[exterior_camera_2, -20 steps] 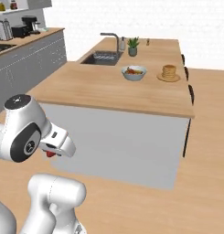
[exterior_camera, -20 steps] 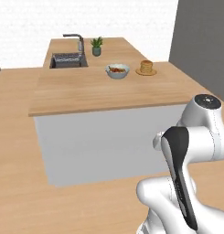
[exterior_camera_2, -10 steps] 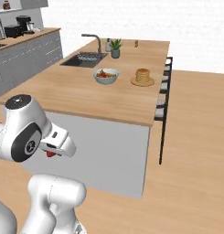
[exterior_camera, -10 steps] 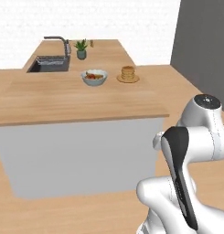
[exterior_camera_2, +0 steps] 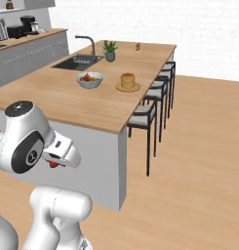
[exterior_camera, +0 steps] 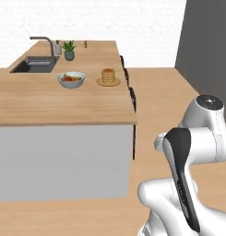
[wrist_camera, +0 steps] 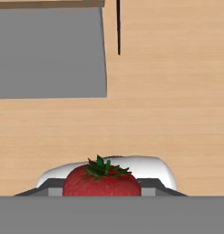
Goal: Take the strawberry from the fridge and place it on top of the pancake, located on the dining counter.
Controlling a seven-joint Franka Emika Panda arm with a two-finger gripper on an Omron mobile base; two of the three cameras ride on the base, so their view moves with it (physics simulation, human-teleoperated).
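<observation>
My gripper is shut on the strawberry, a red berry with a green leafy top, held low over the wood floor. In the right base view the strawberry peeks out red under the folded hand, close to my base. The pancake is a small golden stack on a tan plate, near the right edge of the dining counter. It stands far ahead of the gripper. The fridge is out of view.
A white fruit bowl sits just left of the pancake. A sink with tap and a potted plant lie further back. Dark-framed chairs line the counter's right side; open wood floor spreads to the right.
The whole picture has shifted: the base has driven, so the counter now lies further left and its chair side has come into view. The arm's fold and its hold look unchanged.
</observation>
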